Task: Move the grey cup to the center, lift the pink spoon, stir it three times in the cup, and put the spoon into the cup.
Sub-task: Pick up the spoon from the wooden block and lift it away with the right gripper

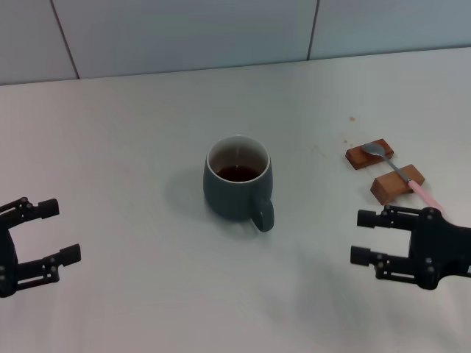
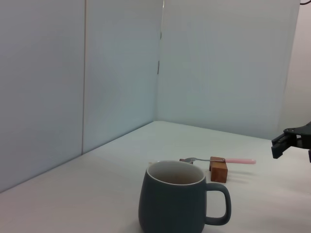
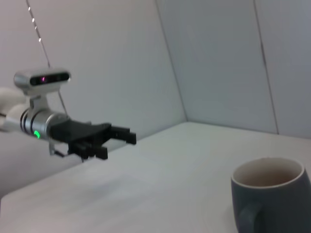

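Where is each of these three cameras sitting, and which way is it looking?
Head view: high on the robot, looking down at the table; shows the left gripper and right gripper, both open.
Left wrist view: low on the left arm, facing the grey cup, pink spoon and right gripper.
Right wrist view: low on the right arm, facing the left gripper.
All share the cup.

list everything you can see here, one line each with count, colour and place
grey cup: 1, dark blue-grey, white inside, dark liquid; table centre, handle toward the robot
pink spoon: 1, silver bowl, pink handle; lying across the wooden blocks, right of the cup
wooden blocks: 2, brown; right side of the table
table: 1, white
left gripper: 1, black, open; near left edge
right gripper: 1, black, open; near right, just short of the spoon handle
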Robot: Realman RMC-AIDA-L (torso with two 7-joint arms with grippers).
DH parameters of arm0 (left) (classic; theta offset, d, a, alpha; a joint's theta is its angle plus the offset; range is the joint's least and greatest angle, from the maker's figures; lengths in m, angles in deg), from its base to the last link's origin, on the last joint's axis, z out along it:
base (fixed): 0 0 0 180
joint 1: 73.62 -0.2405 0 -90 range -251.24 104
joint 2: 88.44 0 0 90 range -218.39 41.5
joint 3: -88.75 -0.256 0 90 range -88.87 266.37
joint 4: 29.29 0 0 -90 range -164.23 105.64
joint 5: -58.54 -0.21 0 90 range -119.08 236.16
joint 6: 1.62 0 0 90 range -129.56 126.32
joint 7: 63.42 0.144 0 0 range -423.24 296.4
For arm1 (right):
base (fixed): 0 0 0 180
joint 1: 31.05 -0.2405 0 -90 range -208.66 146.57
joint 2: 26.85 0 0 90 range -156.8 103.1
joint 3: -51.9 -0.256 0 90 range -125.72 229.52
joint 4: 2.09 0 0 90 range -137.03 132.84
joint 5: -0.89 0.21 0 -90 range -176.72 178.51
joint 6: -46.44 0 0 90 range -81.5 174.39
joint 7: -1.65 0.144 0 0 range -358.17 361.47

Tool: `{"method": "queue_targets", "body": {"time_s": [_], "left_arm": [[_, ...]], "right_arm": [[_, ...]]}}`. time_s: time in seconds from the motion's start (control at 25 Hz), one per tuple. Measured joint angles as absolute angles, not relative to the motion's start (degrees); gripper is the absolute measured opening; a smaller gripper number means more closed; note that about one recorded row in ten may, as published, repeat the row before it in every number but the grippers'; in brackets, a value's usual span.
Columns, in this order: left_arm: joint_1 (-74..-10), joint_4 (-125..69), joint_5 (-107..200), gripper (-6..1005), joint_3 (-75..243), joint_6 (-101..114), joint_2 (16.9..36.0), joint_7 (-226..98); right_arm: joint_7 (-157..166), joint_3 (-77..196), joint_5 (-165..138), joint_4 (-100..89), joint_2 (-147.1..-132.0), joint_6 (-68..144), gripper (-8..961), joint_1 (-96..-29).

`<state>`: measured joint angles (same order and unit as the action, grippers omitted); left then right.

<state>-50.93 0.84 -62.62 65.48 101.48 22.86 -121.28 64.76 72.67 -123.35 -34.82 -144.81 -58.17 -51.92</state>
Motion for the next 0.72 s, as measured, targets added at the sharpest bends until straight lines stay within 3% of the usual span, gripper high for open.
{"method": "queue_targets", "body": {"time_s": [0.28,0.4,0.56,0.72], "left_arm": [[-51.3,0.9,-62.4,821,65.9,101.9,23.22,-121.3],[-51.3,0.9,-62.3,829,65.9,101.9,23.22,-121.3],[-51.3,1.0,-62.1,829,66.0,102.1,22.97,-121.3],[-51.3,1.0,-62.0,829,66.0,102.5,22.79,-121.3]], "right_arm": [[71.6,71.4,-103.3,-20.6,-143.65,-62.6,662,-47.7],[73.3,70.0,-96.8,-15.1,-144.07,-63.8,662,-46.0],[83.3,67.3,-88.3,-6.9,-145.75,-64.1,662,-43.0],[91.4,65.3,-87.2,-3.8,-145.95,-62.5,662,-41.8]]}}
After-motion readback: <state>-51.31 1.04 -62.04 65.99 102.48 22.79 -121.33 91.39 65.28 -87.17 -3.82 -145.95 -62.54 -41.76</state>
